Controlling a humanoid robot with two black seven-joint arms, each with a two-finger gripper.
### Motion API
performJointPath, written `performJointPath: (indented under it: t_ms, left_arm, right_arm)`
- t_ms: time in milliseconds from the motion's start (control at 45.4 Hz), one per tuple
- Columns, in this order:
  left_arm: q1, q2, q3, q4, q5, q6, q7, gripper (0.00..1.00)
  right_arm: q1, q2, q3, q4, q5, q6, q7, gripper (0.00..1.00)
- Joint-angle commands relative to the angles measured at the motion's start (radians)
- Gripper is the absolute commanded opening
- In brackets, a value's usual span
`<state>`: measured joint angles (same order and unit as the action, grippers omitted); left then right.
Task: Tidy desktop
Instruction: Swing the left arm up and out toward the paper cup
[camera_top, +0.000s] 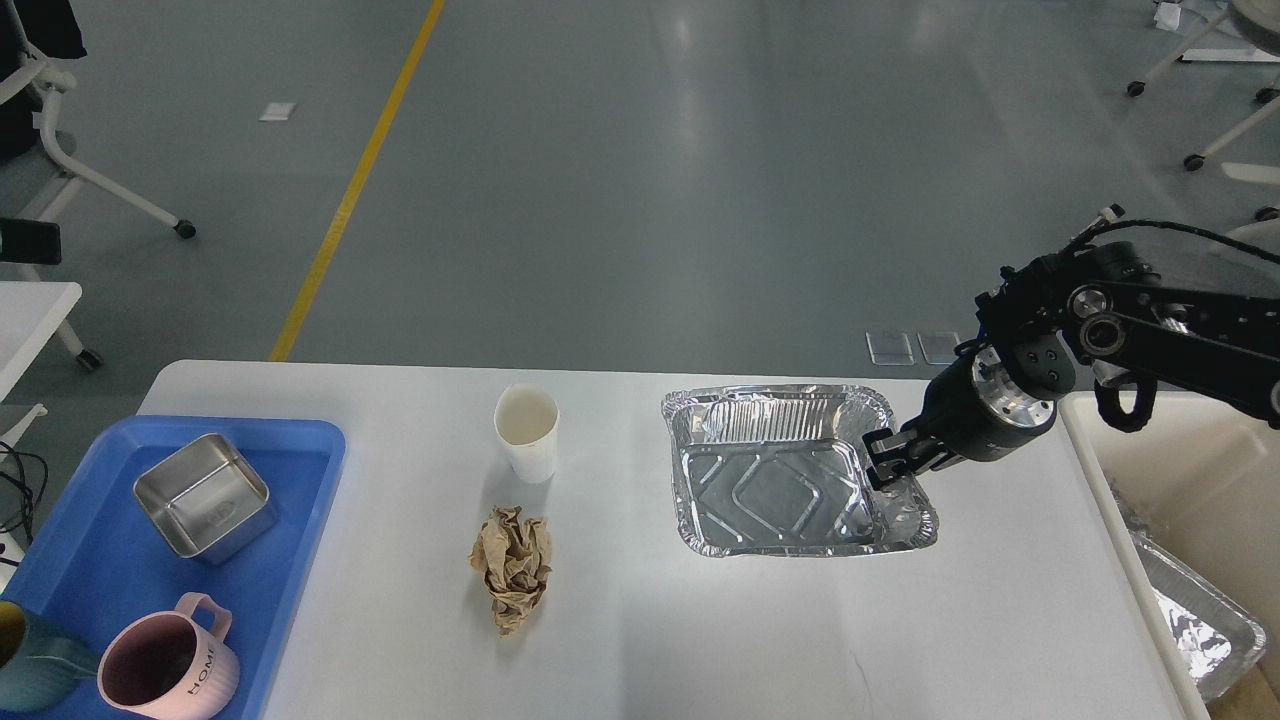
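The desktop is a wide white-grey tabletop. An empty foil tray is held in the air above it, right of its centre. My right gripper comes in from the right and is shut on the tray's right rim. A white paper cup stands upright near the middle, with a crumpled ball of brown paper just in front of it. Only a dark end of my left gripper shows at the left edge, above the floor and far from the table. Its fingers cannot be told apart.
A blue tray at the left holds a steel box, a pink mug and a teal mug. A cream bin at the right edge holds another foil tray. Chairs stand on the floor behind.
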<state>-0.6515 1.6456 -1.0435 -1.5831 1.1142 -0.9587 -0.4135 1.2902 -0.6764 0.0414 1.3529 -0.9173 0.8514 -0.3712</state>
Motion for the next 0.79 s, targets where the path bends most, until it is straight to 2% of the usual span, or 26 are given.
performJointPath:
  t_ms: [0, 88, 176, 242, 418, 550, 770]
  left_arm:
    - [-0.033, -0.024, -0.004, 0.005, 0.004, -0.001, 0.012, 0.96]
    - [-0.043, -0.096, -0.001, 0.008, 0.009, -0.001, 0.030, 0.96]
    - [-0.045, -0.194, 0.005, 0.020, 0.055, -0.001, 0.088, 0.95]
    - [-0.045, -0.274, 0.013, 0.025, 0.116, 0.038, 0.131, 0.95]
    - [-0.050, -0.516, 0.017, 0.058, 0.294, 0.052, 0.214, 0.95]
    - [-0.082, -0.690, 0.051, 0.178, 0.361, 0.051, 0.232, 0.95]
    - [-0.221, -0.911, 0.273, 0.409, 0.492, 0.096, 0.236, 0.93]
  right_arm:
    - [0.000, -0.002, 0.000, 0.000, 0.000, 0.000, 0.000, 0.00]
    - [-0.003, -0.002, 0.000, -0.001, 0.000, 0.000, 0.000, 0.00]
    - [-0.009, 0.000, 0.003, -0.015, -0.002, 0.000, 0.000, 0.00]
    - [-0.011, 0.003, 0.002, -0.023, -0.002, 0.000, 0.000, 0.00]
    - [-0.023, 0.009, 0.005, -0.024, -0.002, 0.000, 0.000, 0.00]
    - [-0.032, 0.020, 0.005, -0.043, -0.002, 0.000, 0.000, 0.00]
    - [-0.048, 0.023, 0.006, -0.058, -0.008, 0.000, 0.000, 0.00]
